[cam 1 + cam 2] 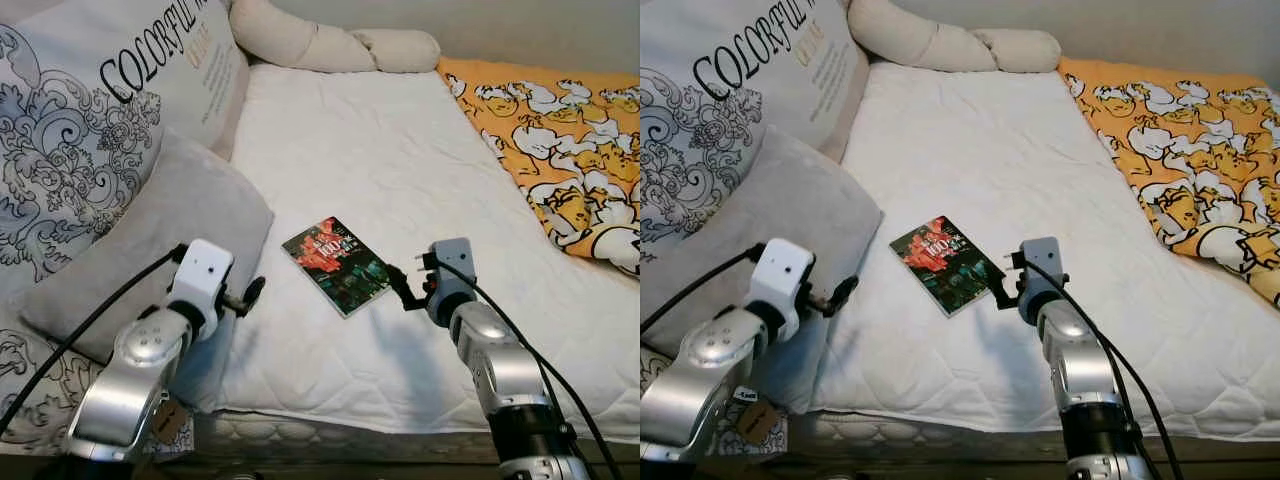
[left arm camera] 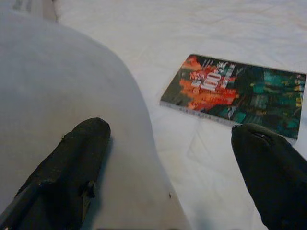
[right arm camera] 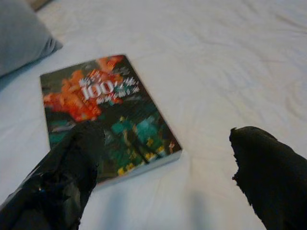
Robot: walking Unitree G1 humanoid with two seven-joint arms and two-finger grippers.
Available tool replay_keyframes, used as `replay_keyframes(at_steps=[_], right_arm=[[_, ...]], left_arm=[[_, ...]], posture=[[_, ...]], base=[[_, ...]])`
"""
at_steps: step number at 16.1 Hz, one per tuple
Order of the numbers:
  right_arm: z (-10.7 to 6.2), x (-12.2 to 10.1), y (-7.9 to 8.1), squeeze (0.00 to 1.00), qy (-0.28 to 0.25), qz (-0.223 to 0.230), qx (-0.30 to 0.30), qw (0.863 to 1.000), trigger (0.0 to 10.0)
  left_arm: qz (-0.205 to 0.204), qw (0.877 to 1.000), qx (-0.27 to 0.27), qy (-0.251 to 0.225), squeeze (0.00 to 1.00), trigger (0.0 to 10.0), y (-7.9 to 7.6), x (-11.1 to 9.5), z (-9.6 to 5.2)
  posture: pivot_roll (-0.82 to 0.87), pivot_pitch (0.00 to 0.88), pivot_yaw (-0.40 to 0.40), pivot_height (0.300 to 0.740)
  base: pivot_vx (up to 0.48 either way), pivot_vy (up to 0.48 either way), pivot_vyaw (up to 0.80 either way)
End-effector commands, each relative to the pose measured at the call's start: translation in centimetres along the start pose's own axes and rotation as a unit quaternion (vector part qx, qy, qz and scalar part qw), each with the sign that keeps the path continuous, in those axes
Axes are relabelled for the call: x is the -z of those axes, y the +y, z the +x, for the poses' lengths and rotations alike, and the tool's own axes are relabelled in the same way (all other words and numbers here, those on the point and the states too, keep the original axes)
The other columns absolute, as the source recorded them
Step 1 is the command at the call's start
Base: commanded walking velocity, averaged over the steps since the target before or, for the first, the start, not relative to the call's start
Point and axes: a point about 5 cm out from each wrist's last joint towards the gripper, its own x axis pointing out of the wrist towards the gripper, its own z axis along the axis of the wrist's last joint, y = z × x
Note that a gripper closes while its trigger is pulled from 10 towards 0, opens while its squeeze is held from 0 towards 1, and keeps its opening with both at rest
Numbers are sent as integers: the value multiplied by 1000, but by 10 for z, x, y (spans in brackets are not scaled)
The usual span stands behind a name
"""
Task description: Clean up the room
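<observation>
A paperback book [image 1: 335, 265] with a red and green cover lies flat on the white mattress [image 1: 400, 170], near its front edge. My right gripper [image 1: 403, 288] hovers open just right of the book's near corner; in the right wrist view one finger [image 3: 72, 172] overlaps the cover of the book [image 3: 105, 115] and the other hangs over bare sheet. My left gripper [image 1: 248, 294] is open at the edge of a grey pillow [image 1: 170, 230], left of the book. In the left wrist view the book [image 2: 235, 93] lies ahead, to the right of the grey pillow [image 2: 62, 105].
A large printed cushion [image 1: 90, 110] leans at the left behind the grey pillow. Beige bolster pillows [image 1: 320, 45] lie at the head of the bed. An orange cartoon-print blanket [image 1: 560, 140] covers the right side. The mattress's front edge [image 1: 380, 425] runs below my arms.
</observation>
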Motion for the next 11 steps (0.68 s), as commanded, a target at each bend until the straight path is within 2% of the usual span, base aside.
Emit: replay_keyframes(at_steps=[1, 2, 3, 4, 5, 7, 10, 11], right_arm=[[-2, 1, -4, 0, 7, -13, 4, 1000, 10000], [1, 5, -4, 0, 19, -12, -2, 1000, 10000], [9, 10, -4, 0, 37, 16, -4, 999, 10000], [18, 17, -5, 467, 64, 56, -5, 996, 10000], [24, 21, -4, 1000, 78, 83, -13, 993, 10000], [30, 28, -1, 1000, 107, 96, -20, 989, 10000], [41, 28, 12, 1000, 123, 72, -49, 989, 10000], [45, 22, 10, 1000, 116, 58, -32, 991, 10000]], left_arm=[[7, 1000, 11, -5, 0, 10000, -3, -3, 1], [8, 1000, 16, -7, 0, 10000, -4, -4, 0], [11, 1000, 28, -5, 0, 10000, -6, -3, -2], [21, 999, 47, -1, 0, 10000, -9, -2, -6], [30, 997, 64, 3, 0, 10000, -10, -2, -11], [41, 994, 99, 13, 0, 10000, -11, 0, -25], [65, 987, 140, 53, 0, 10000, -7, 4, -55], [67, 987, 136, 59, 0, 10000, -6, 3, -64]], posture=[[44, 0, -44, 740], [37, 0, -34, 740], [34, 0, -27, 740], [37, 0, -18, 740], [43, 0, -10, 740], [63, 0, 1, 740], [144, 0, -13, 740], [168, 0, -22, 740]], base=[[0, 0, 0], [0, 0, 0], [0, 0, 0], [0, 0, 0], [0, 0, 0], [0, 0, 0], [0, 0, 0], [0, 0, 0]])
